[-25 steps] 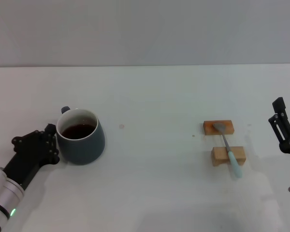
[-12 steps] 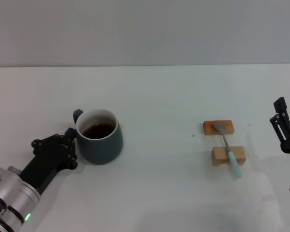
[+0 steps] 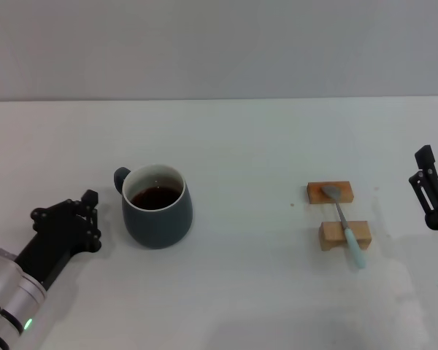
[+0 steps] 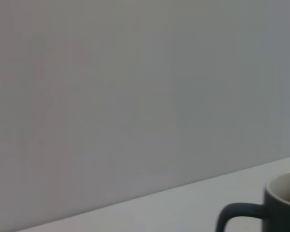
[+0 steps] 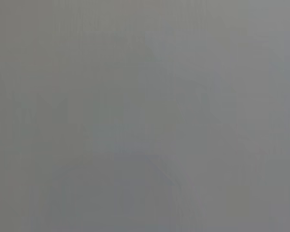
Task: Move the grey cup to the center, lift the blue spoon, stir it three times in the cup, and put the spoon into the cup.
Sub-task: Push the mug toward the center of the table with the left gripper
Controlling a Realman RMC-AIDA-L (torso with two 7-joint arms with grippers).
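Now the grey cup (image 3: 158,205) stands upright on the white table (image 3: 241,284), left of the middle, with dark liquid inside and its handle pointing to the far left. Beside it, apart from it, is the left gripper (image 3: 79,217), holding nothing; its fingers are closed. Over on the right, the blue spoon (image 3: 344,224) lies across two wooden blocks (image 3: 336,214). At the table's right edge waits the right gripper (image 3: 429,191), its state unclear.

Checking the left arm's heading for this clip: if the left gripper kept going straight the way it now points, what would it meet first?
Most likely the grey cup. The left gripper sits apart from it on the table, aimed toward its handle side; depth is uncertain.
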